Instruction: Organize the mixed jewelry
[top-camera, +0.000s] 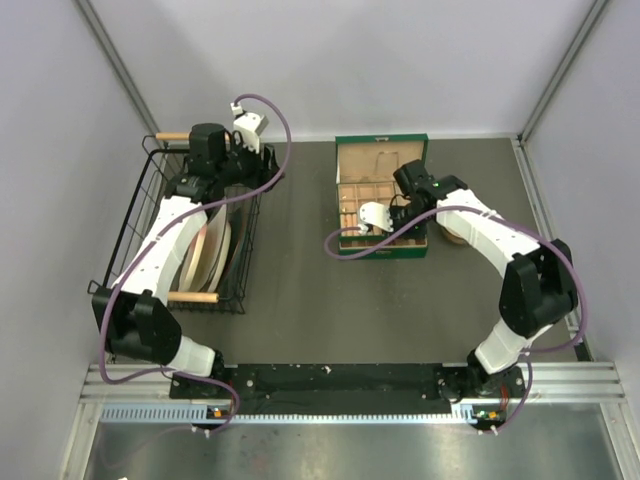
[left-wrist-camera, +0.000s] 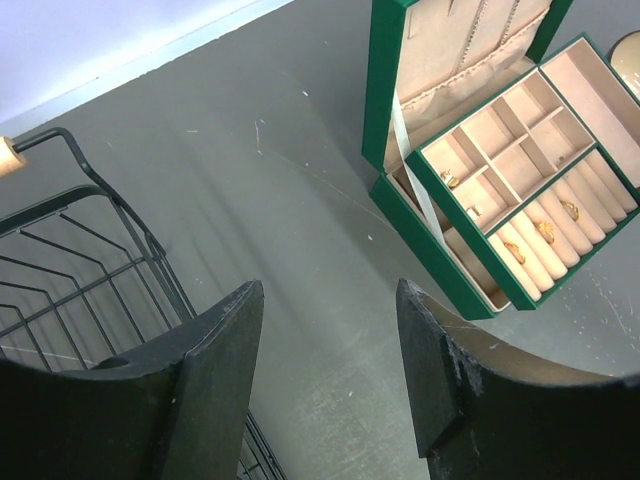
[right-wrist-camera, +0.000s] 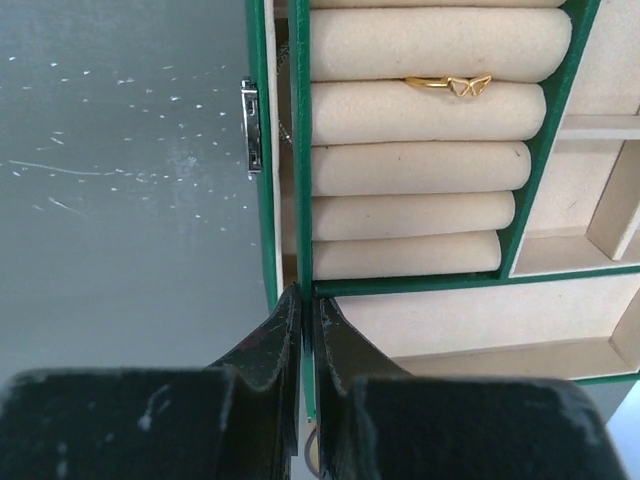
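Note:
A green jewelry box (top-camera: 380, 160) stands open at the back centre, its lid upright. Its tan compartment tray (left-wrist-camera: 436, 199) is lifted out over the base. Small gold rings (left-wrist-camera: 545, 232) sit between the tray's cushion rolls, and another gold piece (left-wrist-camera: 449, 179) lies in a square compartment. One gold ring (right-wrist-camera: 450, 84) shows close up in the right wrist view. My right gripper (right-wrist-camera: 308, 295) is shut on the tray's thin green side wall (right-wrist-camera: 301, 150). My left gripper (left-wrist-camera: 330, 290) hangs open and empty above the table, left of the box and by the basket.
A black wire basket (top-camera: 150, 200) with wooden handles holds upright plates (top-camera: 210, 250) on the left. A round wooden stand (top-camera: 455, 232) sits right of the box, partly behind my right arm. Grey walls close in both sides.

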